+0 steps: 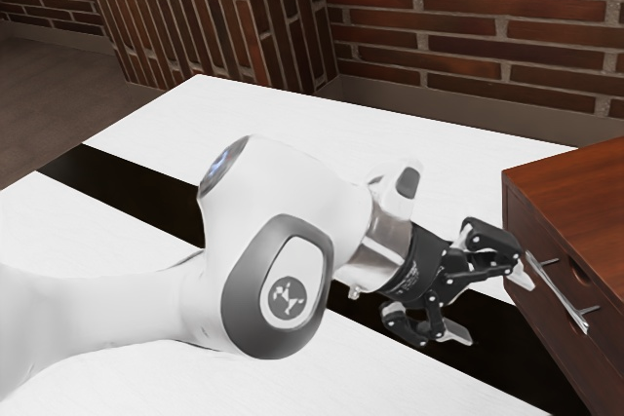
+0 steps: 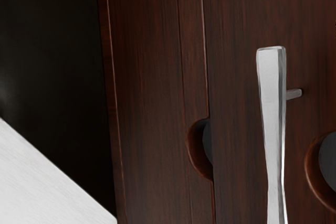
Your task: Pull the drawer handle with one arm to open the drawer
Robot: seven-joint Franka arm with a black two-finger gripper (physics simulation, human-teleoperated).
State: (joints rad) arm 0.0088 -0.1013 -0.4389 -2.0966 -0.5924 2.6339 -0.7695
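A dark wooden cabinet [image 1: 575, 192] stands at the exterior view's right, with a drawer front [image 1: 565, 270] facing the arm. A slim silver bar handle [image 1: 556, 284] sticks out from that front on short posts. My black gripper [image 1: 495, 307] hovers just to the left of the handle, open, one fingertip [image 1: 522, 275] close to the bar's upper end and the other [image 1: 456, 335] lower down. Nothing lies between the fingers. In the wrist view the handle [image 2: 273, 135] runs lengthwise over the drawer front [image 2: 241, 77], straight ahead of the hand.
The white table [image 1: 322, 133] carries a black strip [image 1: 127, 182] that runs under the arm toward the cabinet. A brick wall [image 1: 468, 17] stands behind. Round recesses [image 2: 202, 148] mark the wood next to the handle.
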